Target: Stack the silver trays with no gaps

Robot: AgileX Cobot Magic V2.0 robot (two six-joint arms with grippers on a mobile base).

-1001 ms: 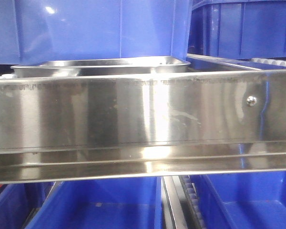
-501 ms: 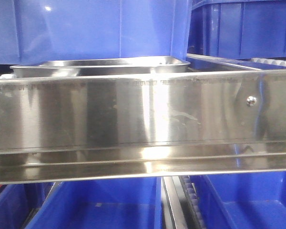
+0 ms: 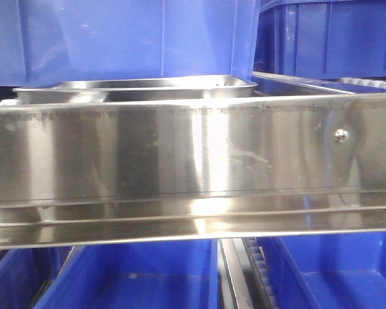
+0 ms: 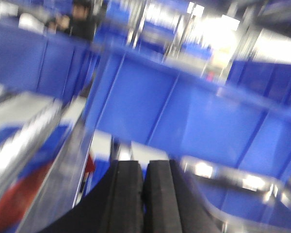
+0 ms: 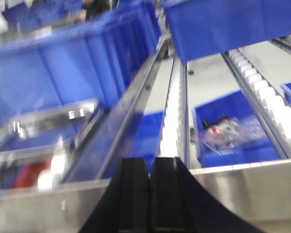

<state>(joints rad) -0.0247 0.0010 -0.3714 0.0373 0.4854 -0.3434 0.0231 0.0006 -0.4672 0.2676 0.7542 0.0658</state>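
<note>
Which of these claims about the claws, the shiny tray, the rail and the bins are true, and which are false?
1. The left gripper and the right gripper are both shut and hold nothing. True.
2. In the front view, the silver tray sits in front of the steel rail. False: it sits behind the rail, and only its upper part shows above it.
3. The rail carries a screw near its right end. True.
4. The plastic bins are red. False: they are blue.
</note>
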